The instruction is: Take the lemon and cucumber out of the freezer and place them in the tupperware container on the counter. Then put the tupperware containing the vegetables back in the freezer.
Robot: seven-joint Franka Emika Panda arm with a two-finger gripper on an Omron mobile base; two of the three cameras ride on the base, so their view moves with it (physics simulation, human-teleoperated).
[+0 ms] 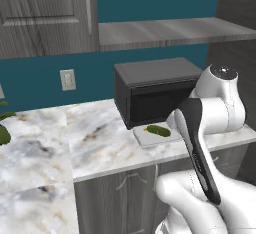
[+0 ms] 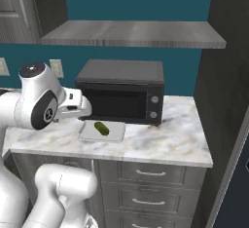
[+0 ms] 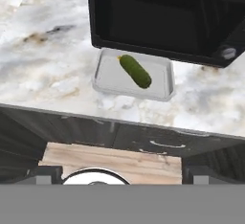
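The cucumber (image 3: 135, 71) is shown lying diagonally inside the tupperware container (image 3: 164, 90), which rests on the counter (image 3: 48, 60) just in front of the black microwave (image 2: 121, 91). The fingers of the gripper (image 3: 122, 174) are set wide apart and nothing is held between them; the hand is raised and drawn back from the tray, over the counter's front edge. No lemon is visible in the tray, so the step in hand is judged to be a return to the freezer, whose dark side panel (image 2: 228, 76) rises at the right of the counter, for the lemon. For that step, the arm is best lifted clear of the tray wall before any swing, so that the light container is not nudged toward the counter edge, and the fingers are best kept spread until the fruit lies between them. The cucumber is a stubby, dark green oblong with a dull skin and would roll readily. The container is a shallow, translucent whitish rectangle with low walls and rounded corners. The counter is polished white-and-grey marbled stone above dark grey drawer fronts with silver handles (image 2: 146, 173); a grey wood-grain shelf (image 2: 131, 33) spans the teal wall above.
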